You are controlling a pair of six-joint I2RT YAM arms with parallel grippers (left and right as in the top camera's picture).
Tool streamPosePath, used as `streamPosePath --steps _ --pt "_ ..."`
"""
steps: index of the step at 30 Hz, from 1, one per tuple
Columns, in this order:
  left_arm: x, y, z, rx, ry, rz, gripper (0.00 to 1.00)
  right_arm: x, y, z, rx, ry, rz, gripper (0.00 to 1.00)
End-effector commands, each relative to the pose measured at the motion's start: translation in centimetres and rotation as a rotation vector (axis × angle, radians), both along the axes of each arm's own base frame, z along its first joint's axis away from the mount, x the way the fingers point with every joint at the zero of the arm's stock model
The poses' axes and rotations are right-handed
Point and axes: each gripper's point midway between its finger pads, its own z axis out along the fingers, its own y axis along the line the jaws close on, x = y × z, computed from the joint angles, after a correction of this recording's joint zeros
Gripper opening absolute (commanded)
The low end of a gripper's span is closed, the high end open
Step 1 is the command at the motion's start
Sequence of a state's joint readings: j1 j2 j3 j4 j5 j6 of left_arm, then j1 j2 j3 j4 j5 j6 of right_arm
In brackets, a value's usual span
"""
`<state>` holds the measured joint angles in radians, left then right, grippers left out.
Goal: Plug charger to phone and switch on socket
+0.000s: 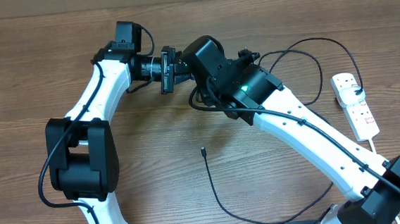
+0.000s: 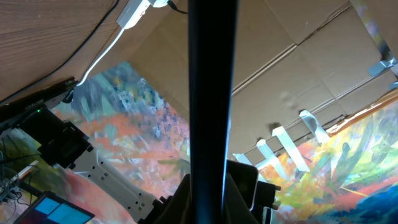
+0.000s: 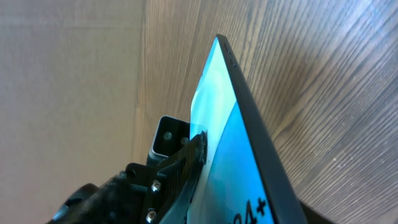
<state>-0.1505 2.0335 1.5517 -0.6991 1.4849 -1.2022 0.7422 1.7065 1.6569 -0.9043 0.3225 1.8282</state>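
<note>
A wooden desk fills the overhead view, with a plain beige board along its far edge. The socket lies flat near the desk's right side, its red switches facing up and its thick white cord running off its near end.

Well to the left of the socket, toward the far edge, the left claw is clamped tight on the phone. It holds the phone off the desk, standing on edge. In the left wrist view the phone shows only as a dark upright bar rising from between the fingers. In the right wrist view its light blue screen is lit, with dark lettering at the lower end.

The right arm's wrist sits just on the socket side of the phone and covers the right claw from above. Its fingers do not show clearly in its own camera either, so I cannot tell whether it touches the phone.

The charger lies loose on the desk. One loop curves close to the socket's far end, and another sweeps round the near side. Its connector rests on bare wood, left of the socket and nearer than the phone, touching neither.
</note>
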Motion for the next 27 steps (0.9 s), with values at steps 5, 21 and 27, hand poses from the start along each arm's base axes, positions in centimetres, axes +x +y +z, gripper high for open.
streamPosePath --steps 5,21,27 --pt "0.5 -0.2 -0.2 0.037 -0.067 0.009 0.04 1.1 -1.4 3.7 -0.119 -0.142 0.076 0.93" --pt "3.4 0.1 -1.2 0.160 -0.549 0.044 0.04 1.1 -15.1 2.9 -0.381 0.022 0.381 1.00" --pt "5.0 2.0 1.9 0.301 -0.807 0.098 0.04 -1.7 -19.3 0.6 -0.461 0.166 0.594 1.00"
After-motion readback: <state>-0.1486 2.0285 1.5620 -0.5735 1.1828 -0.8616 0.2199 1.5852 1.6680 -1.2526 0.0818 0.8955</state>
